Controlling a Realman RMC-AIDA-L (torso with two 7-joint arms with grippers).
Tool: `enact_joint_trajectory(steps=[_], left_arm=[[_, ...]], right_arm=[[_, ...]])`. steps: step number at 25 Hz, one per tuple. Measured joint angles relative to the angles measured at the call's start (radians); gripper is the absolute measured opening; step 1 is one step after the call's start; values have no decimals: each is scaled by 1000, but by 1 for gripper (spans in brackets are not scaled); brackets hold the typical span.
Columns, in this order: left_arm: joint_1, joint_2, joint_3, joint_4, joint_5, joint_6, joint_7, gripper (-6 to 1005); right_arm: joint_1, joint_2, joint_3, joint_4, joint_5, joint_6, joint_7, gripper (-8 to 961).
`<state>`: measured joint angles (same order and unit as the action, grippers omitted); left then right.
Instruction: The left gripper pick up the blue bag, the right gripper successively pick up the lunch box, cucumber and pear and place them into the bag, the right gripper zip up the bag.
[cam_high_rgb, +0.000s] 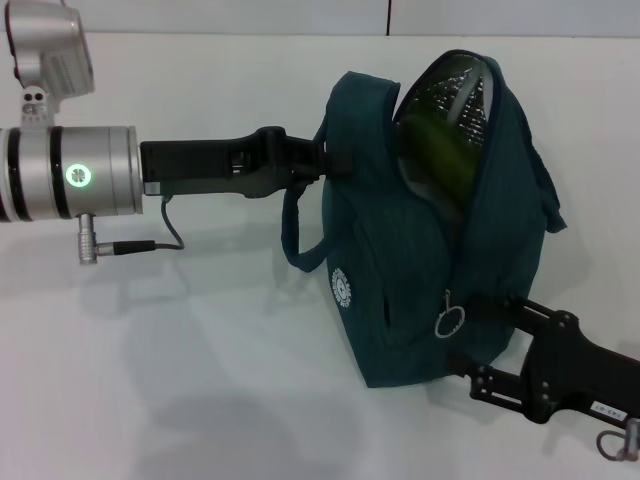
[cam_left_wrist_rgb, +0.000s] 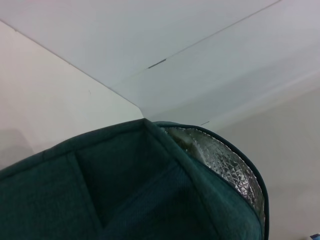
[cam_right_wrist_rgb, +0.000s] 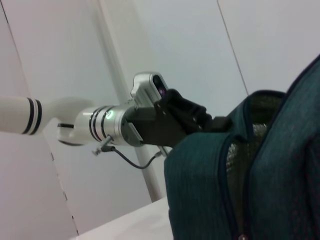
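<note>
Right gripper (cam_high_rgb: 478, 345) jaws unclear beside blue bag (cam_high_rgb: 400, 300), white round logo (cam_high_rgb: 343, 287) unreadable, left gripper (cam_high_rgb: 335, 160) clamping bag rim.

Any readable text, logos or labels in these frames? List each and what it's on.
None can be read.
Round white logo on the blue bag: a pattern, no letters legible.
Small white label on the right arm's link, near the right gripper: too small to read.
Green lit ring on the left wrist: a light, not text.

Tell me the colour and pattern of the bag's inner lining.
Silver foil lining, quilted in a diamond pattern; clearest in the left wrist view.
</note>
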<state>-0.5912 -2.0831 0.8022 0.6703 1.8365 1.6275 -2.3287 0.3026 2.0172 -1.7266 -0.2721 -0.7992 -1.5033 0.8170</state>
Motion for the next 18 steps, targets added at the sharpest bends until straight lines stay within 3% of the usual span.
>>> enact_joint_trajectory(steps=[7, 18], left_arm=[[-1, 0, 0, 0, -1, 0, 0, 76], [-2, 0, 0, 0, -1, 1, 0, 77]], right_arm=[[36, 6, -62, -18, -2, 43, 10, 739], [36, 6, -113, -63, -4, 40, 12, 730]])
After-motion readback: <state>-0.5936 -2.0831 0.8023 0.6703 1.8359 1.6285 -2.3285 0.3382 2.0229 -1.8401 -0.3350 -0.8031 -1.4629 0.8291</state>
